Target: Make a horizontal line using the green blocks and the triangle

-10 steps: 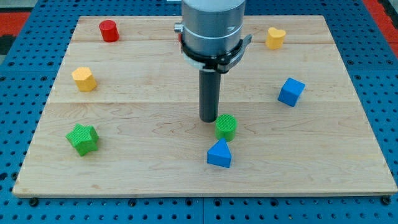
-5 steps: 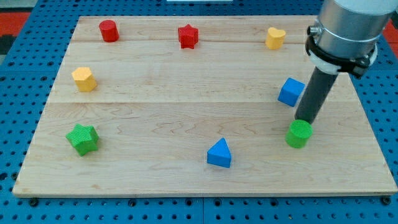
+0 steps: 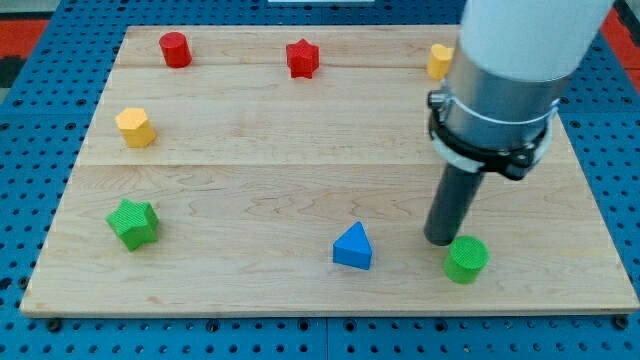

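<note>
A green cylinder (image 3: 466, 259) sits near the view's bottom right of the wooden board (image 3: 250, 150). A blue triangle (image 3: 353, 246) lies to its left at about the same height. A green star (image 3: 133, 222) sits at the view's left, slightly higher. My tip (image 3: 441, 240) stands just above and left of the green cylinder, touching or nearly touching it, and to the right of the blue triangle.
A red cylinder (image 3: 175, 49) and a red star (image 3: 302, 57) sit along the view's top. A yellow hexagon (image 3: 135, 127) is at the left. A yellow block (image 3: 438, 60) at the top right is partly hidden by the arm. The blue cube is hidden behind the arm.
The green cylinder has moved from the middle of the board far to the right, then down toward the bottom right. My tip moved with it and now hides the blue cube.
</note>
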`<state>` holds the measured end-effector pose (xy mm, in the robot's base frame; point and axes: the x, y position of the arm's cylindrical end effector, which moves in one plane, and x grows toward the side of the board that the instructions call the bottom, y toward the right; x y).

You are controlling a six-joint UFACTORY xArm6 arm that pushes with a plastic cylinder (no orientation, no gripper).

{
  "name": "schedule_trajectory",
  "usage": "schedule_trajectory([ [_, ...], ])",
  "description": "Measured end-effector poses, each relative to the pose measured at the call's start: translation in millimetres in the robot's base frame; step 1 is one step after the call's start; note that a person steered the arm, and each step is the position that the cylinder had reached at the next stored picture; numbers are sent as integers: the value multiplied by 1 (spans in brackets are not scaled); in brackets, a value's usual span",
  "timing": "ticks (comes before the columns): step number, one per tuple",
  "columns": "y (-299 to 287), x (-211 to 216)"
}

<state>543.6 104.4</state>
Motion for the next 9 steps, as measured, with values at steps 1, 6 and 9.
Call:
schedule_trajectory([
  [1, -16, 15],
  [6, -82, 19],
  [9, -3, -34],
])
